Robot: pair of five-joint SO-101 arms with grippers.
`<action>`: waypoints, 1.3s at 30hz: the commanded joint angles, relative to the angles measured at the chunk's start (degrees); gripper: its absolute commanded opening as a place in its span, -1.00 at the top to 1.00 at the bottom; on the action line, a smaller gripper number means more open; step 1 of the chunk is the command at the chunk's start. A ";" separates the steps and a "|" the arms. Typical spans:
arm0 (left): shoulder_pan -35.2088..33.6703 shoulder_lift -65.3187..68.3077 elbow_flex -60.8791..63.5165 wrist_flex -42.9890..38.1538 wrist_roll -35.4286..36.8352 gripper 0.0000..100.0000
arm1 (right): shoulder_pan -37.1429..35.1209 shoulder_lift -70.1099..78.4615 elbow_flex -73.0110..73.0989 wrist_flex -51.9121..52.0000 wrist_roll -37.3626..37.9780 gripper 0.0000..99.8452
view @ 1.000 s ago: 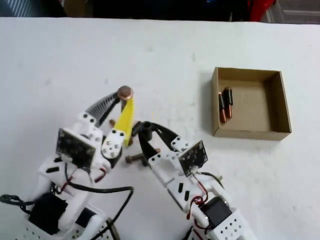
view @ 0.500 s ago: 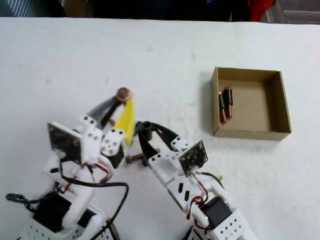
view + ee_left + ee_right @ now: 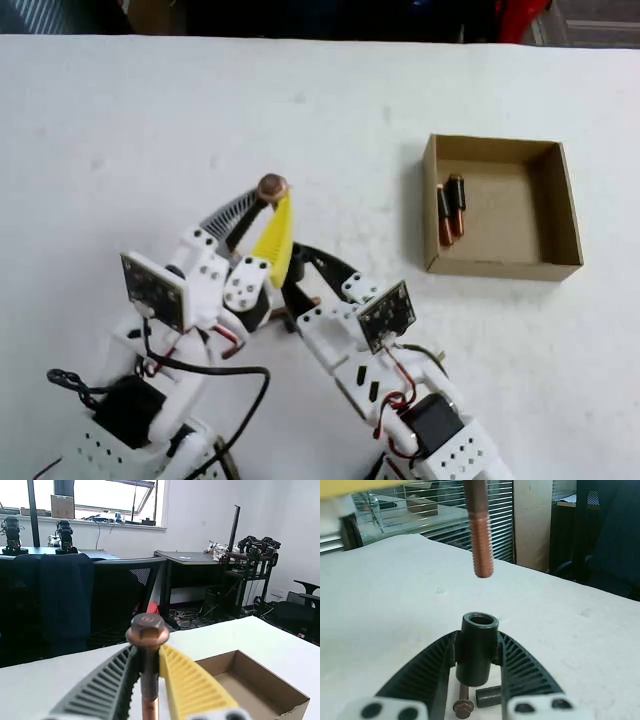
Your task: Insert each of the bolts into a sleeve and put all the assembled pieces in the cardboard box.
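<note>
My left gripper, with one grey and one yellow finger, is shut on a copper bolt held upright, head up. My right gripper is shut on a black sleeve standing upright with its bore facing up. The bolt's threaded end hangs a short way above the sleeve's mouth, slightly off its centre. In the high view the yellow finger partly covers the right gripper. The cardboard box sits to the right with two assembled pieces against its left wall.
Under the right gripper, a loose bolt and a loose black sleeve lie on the white table. The box stands apart from both arms, with bare table between them. The table's far edge runs along the back.
The left arm has swung right with the bolt, bringing it from left of the sleeve to above it. The right arm and its sleeve have stayed put.
</note>
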 commanded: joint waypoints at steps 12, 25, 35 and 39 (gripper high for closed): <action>2.24 -0.48 -0.88 3.78 0.97 0.95 | 0.40 -0.66 0.53 -0.31 5.01 0.97; 5.32 -0.48 -0.70 3.78 0.70 0.95 | 0.66 -0.66 0.53 -2.24 5.36 0.97; 5.23 -0.57 -0.62 3.78 0.62 0.95 | 0.84 -0.75 0.53 -2.33 5.36 0.97; 5.23 -0.57 -0.62 3.78 0.62 0.95 | 0.84 -0.75 0.53 -2.33 5.36 0.97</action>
